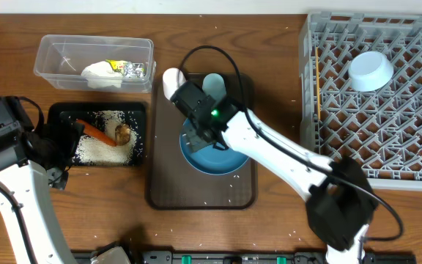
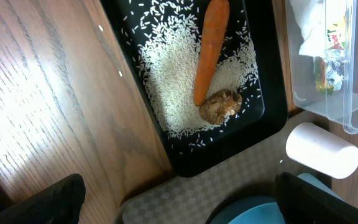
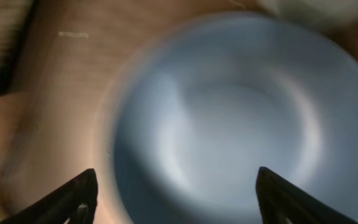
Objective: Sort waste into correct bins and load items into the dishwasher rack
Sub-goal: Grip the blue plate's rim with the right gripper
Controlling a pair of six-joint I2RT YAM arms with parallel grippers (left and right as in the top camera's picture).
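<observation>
My right fingers [image 3: 79,199] are spread wide and hold nothing. The big dark blue plate [image 3: 229,124] lies right under them, blurry, filling the gap between them. My left fingers [image 2: 42,202] are wide apart too, with nothing in them. Ahead of them sits the black tray [image 2: 182,162] with white rice [image 2: 166,81], the orange carrot [image 2: 209,46] and a brown lump [image 2: 220,104]. The white cup [image 2: 322,149] lies just in front of one finger.
</observation>
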